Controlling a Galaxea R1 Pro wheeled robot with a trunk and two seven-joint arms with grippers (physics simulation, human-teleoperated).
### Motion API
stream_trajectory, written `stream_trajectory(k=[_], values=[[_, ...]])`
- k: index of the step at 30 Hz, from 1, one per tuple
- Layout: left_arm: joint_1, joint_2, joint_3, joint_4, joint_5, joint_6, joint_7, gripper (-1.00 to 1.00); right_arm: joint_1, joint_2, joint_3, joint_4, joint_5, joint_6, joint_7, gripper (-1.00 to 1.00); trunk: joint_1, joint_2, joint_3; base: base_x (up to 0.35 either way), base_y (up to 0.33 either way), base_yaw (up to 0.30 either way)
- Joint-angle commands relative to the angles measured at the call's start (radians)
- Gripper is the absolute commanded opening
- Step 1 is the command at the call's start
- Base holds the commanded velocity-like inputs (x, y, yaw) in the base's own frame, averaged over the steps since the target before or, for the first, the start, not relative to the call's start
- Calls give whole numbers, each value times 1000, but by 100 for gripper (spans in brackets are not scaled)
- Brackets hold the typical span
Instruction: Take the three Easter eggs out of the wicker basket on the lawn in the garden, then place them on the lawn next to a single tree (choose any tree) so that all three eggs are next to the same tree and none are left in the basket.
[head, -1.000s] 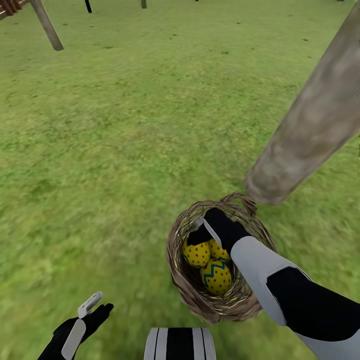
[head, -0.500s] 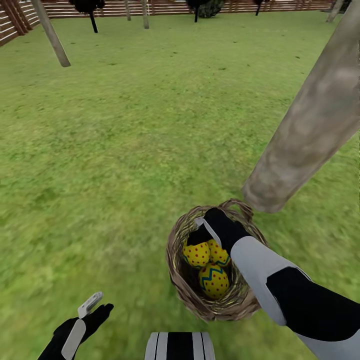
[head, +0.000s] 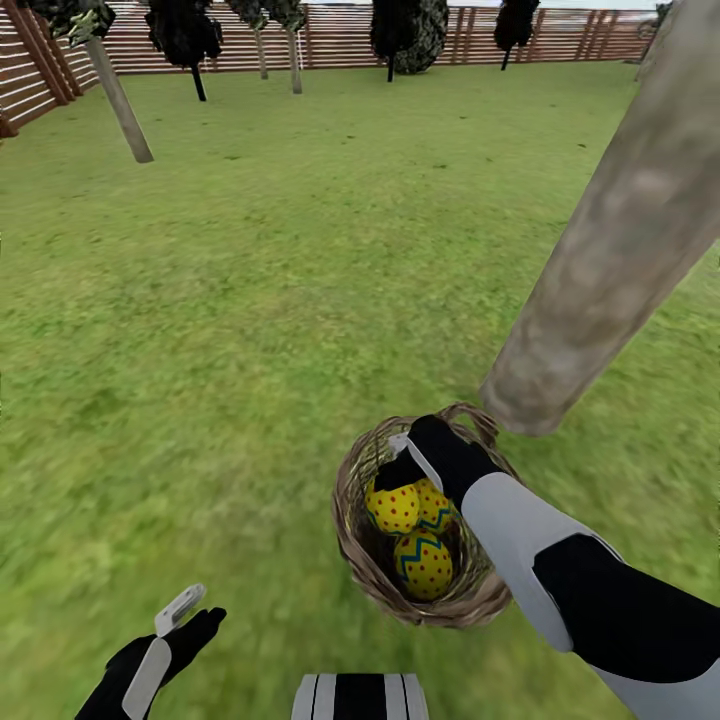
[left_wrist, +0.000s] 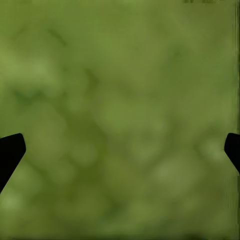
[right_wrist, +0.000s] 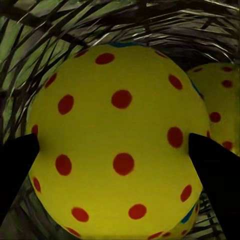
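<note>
right black gripper (head: 402, 462) reaches into the brown woven wicker basket (head: 352, 540) on the green lawn (head: 250, 300), fingers (right_wrist: 17, 170) straddling a yellow red-dotted egg (right_wrist: 120, 145); whether they pinch it i cannot tell. left black gripper (head: 185, 615) hangs spread wide over grass

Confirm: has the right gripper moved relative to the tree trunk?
Yes, slightly: the view tilted, but the right gripper, inside the wicker basket, now sits nearer the tree trunk's base in the head view.
</note>
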Motion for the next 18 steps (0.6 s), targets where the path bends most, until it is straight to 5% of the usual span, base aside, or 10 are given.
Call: stream_trajectory(k=[1,18], values=[[0,0,0,-2,11,5,7,100,0,-1,6,-1,0,3,3,-100,-1,0,3,-8,0,0],[0,1,0,-2,11,5,7,100,0,-3,4,-11,6,5,0,-100,-8,4,69,-64,0,0]])
